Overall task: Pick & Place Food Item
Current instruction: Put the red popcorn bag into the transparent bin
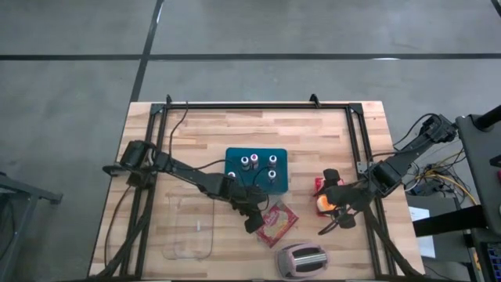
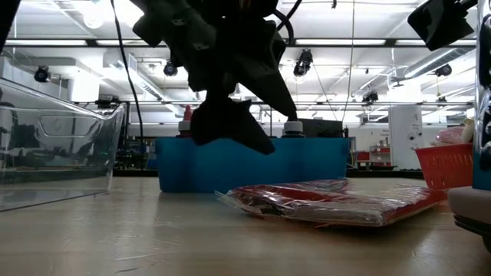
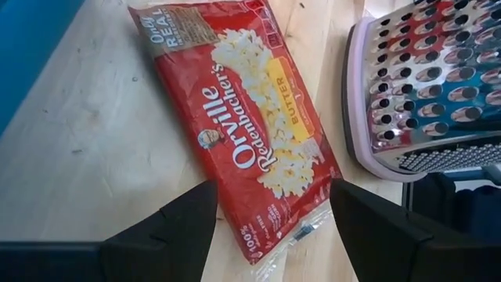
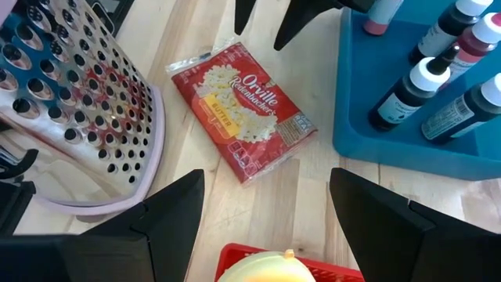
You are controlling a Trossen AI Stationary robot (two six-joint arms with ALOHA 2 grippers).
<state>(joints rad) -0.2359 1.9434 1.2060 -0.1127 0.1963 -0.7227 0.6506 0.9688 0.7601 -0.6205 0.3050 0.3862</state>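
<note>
A red bag of butter popcorn [image 3: 250,117] lies flat on the wooden table, in front of the blue tray [image 1: 257,160] and beside the metal grater [image 1: 301,261]. My left gripper [image 3: 272,200] hangs open just over the bag's end nearest the clear container, one finger on each side of it; in the low view it [image 2: 230,126] stands above the bag [image 2: 330,201]. My right gripper [image 4: 266,211] waits open over a red basket [image 4: 329,270] at the right, where something pale yellow [image 4: 262,270] shows. The right wrist view also shows the bag [image 4: 243,110].
The blue tray holds several dark bottles [image 4: 427,86]. A clear plastic container [image 1: 192,227] stands to the left of the bag. The grater [image 3: 438,78] lies close along the bag's side. Black frame rails [image 1: 360,141] run along the table's edges.
</note>
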